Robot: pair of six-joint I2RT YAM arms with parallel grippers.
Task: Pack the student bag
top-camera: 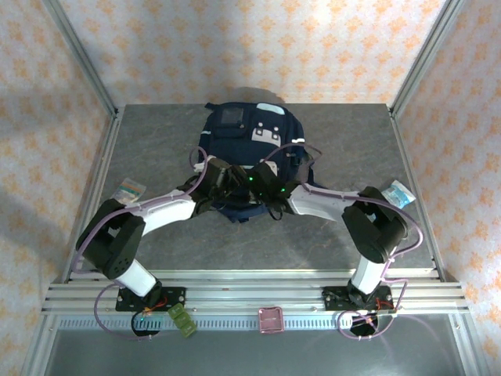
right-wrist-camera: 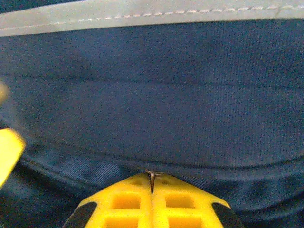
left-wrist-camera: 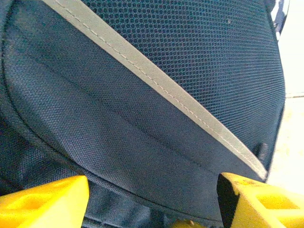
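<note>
The right gripper [right-wrist-camera: 152, 176] is closed, its two yellow fingers [right-wrist-camera: 128, 202] pressed flat together with their tips at a curved seam of the student bag [top-camera: 249, 125]. A tiny sliver shows between the tips, too small to tell what it is or whether it is gripped. The left gripper [left-wrist-camera: 153, 190] stands open, its yellow pads [left-wrist-camera: 47, 199] far apart with navy mesh fabric spanning the gap between them. A light grey stripe [left-wrist-camera: 166, 92] runs diagonally across the cloth beyond. From above, both grippers sit close together over the near end of the bag, the left arm [top-camera: 156, 213] reaching in from the near left and the right arm [top-camera: 329, 202] from the near right. The bag lies flat in the middle of the worktop [top-camera: 156, 149], toward its far edge, with its pale pocket patches facing up. A small packet [top-camera: 127, 190] lies by the worktop's left edge and a second packet [top-camera: 398, 193] by its right edge, both well apart from the bag. On the rail along the near edge rest a green tag [top-camera: 182, 319] and a pink square [top-camera: 271, 319].
</note>
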